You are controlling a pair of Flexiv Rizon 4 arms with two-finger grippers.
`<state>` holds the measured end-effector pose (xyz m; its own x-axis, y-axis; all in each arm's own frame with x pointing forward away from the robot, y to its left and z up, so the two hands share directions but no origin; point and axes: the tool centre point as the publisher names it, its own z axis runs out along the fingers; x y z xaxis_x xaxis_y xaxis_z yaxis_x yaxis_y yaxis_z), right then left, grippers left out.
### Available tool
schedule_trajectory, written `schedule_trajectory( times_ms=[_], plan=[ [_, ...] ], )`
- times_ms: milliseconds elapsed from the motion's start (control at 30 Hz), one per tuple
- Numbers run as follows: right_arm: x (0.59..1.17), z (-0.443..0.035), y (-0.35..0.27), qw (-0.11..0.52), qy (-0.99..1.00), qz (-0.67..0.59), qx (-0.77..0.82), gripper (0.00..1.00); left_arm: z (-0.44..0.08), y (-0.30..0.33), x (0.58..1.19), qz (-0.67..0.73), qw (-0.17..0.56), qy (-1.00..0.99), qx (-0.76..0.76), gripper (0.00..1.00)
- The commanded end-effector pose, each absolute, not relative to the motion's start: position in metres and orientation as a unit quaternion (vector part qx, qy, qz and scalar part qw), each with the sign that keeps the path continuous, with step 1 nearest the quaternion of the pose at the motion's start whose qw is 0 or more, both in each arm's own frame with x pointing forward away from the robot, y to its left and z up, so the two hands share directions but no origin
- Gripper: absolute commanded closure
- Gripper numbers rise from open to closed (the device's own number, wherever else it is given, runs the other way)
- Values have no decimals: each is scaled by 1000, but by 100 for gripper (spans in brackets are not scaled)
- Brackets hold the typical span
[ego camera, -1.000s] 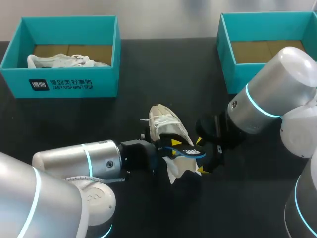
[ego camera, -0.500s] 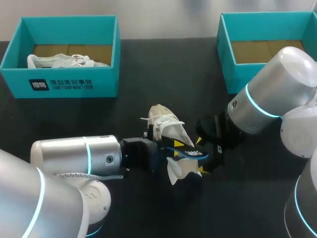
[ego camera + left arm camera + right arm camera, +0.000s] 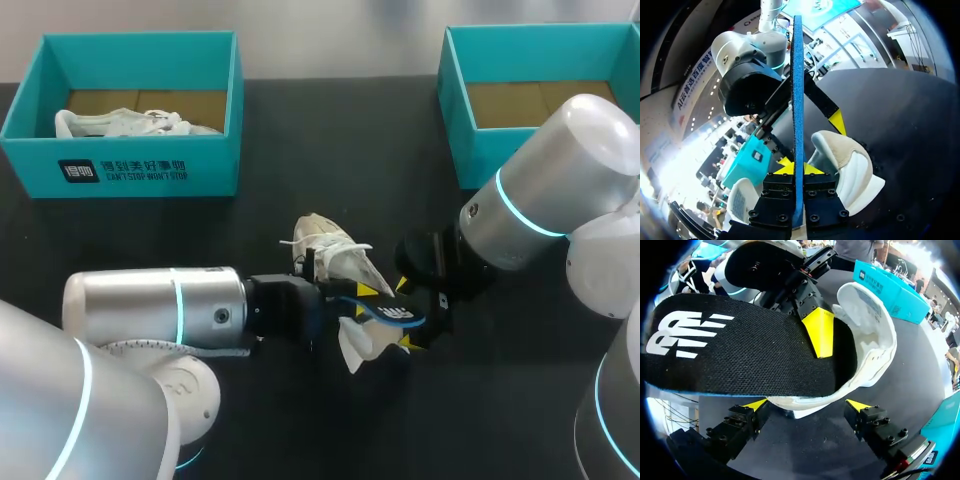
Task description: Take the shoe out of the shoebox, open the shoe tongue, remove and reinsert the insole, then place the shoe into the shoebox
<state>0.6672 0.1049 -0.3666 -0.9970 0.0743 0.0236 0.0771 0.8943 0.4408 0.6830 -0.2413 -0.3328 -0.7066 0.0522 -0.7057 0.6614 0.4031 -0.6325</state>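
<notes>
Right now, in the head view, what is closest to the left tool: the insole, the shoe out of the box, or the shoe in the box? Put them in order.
1. Insole: gripped in the left tool.
2. Shoe out of the box: just beside it.
3. Shoe in the box: far back left.
</notes>
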Motion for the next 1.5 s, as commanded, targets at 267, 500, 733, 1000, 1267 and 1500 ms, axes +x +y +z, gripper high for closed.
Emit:
schedule_trajectory(
  times_ms=[267,500,733,1000,1267,1500],
  plan=[
    [666,-366,105,2,-973,-226,-39,0,-325,-245,678,-517,310,766,223,100],
    [666,-366,105,2,-973,-226,-39,0,-328,-245,675,-521,310,765,217,100],
    [666,-366,105,2,-973,-226,-39,0,-328,-246,674,-532,313,760,205,100],
    [666,-366,105,2,-973,-226,-39,0,-342,-240,687,-498,325,779,199,100],
    [666,-366,105,2,-973,-226,-39,0,-357,-235,705,-471,328,798,184,100],
    [666,-366,105,2,-973,-226,-39,0,-352,-234,698,-477,318,797,191,100]
  ],
)
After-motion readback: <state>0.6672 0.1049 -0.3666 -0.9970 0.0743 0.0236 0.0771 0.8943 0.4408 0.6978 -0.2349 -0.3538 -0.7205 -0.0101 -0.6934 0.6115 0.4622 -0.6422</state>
